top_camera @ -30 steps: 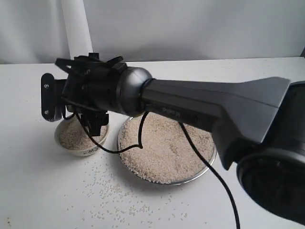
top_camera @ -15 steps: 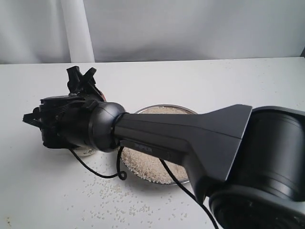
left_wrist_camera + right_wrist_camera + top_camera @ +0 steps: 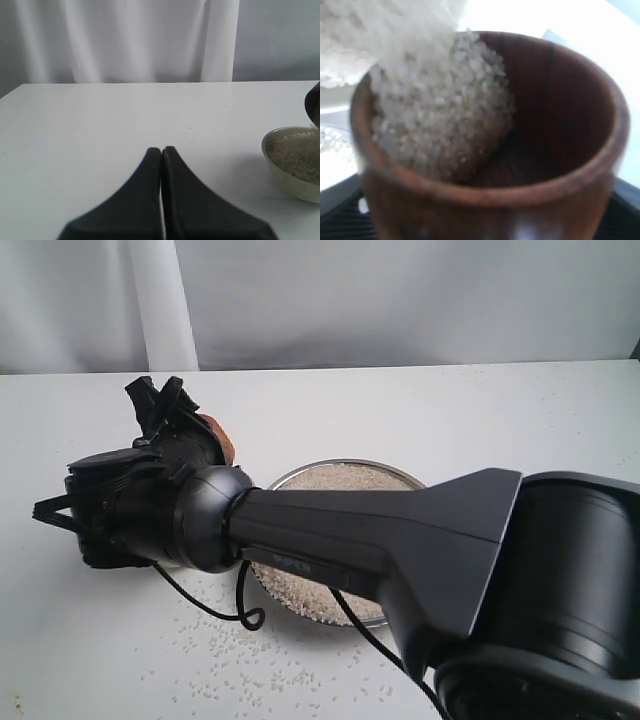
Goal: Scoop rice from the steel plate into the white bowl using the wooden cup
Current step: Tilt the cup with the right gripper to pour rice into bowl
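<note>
My right gripper (image 3: 185, 425) reaches across to the left and is shut on the wooden cup (image 3: 218, 442), of which only a brown sliver shows past the wrist. In the right wrist view the cup (image 3: 560, 125) is tipped, and rice (image 3: 440, 115) slides over its lip. The steel plate (image 3: 345, 466) heaped with rice (image 3: 335, 482) lies behind the arm, partly covered. The arm hides the white bowl in the exterior view; the left wrist view shows the bowl (image 3: 292, 185) holding rice (image 3: 297, 152). My left gripper (image 3: 161, 150) is shut and empty, off to the side of the bowl.
Loose grains (image 3: 250, 660) are scattered on the white table in front of the plate. A black cable (image 3: 245, 612) loops down from the right arm over the plate's near rim. A white curtain and post stand behind the table.
The right wrist has rolled over, tipping the cup. The arm now covers the bowl, which showed below the gripper a second ago.
</note>
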